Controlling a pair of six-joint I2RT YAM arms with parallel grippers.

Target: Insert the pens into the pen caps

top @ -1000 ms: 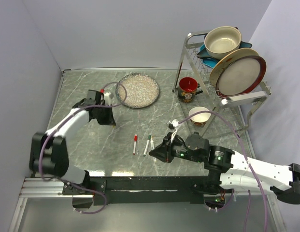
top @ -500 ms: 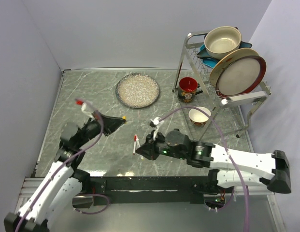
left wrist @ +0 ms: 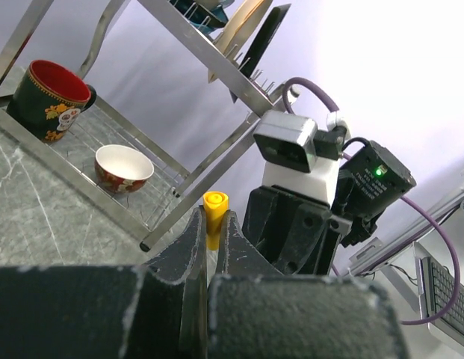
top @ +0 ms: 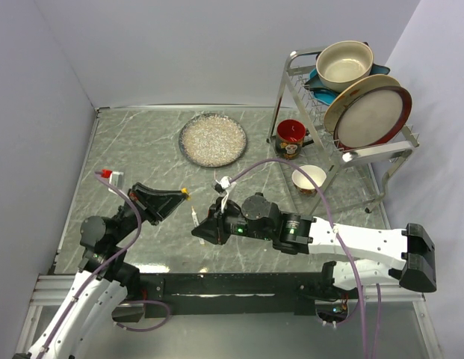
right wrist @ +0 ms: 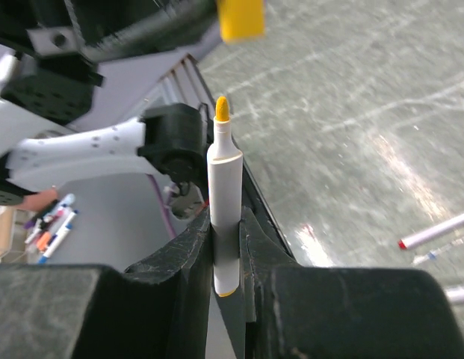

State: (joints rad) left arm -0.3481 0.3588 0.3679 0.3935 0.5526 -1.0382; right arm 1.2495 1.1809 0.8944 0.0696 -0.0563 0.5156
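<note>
Your left gripper (top: 179, 196) with the yellow cap (left wrist: 214, 217) and your right gripper (top: 196, 223) with the pen (right wrist: 225, 187) sit close mid-table, with only a narrow gap between cap and tip. The dish rack (top: 344, 112) blocks the far right, mug (top: 291, 139) and small bowl (top: 308, 178) at its foot, and the plate (top: 212, 140) sits far centre. Bare table (top: 127, 142) shows left of the plate; loose pens (right wrist: 433, 232) lie on the marble near your right gripper.

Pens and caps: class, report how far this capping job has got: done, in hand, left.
Done: the right gripper grips a white yellow-tipped pen barrel, the left gripper a yellow plastic cap. In hand: the tip points toward the cap, not yet joined. Left: pushing them together; other pens lie on the grey marble table, and whether those are capped cannot be told.
</note>
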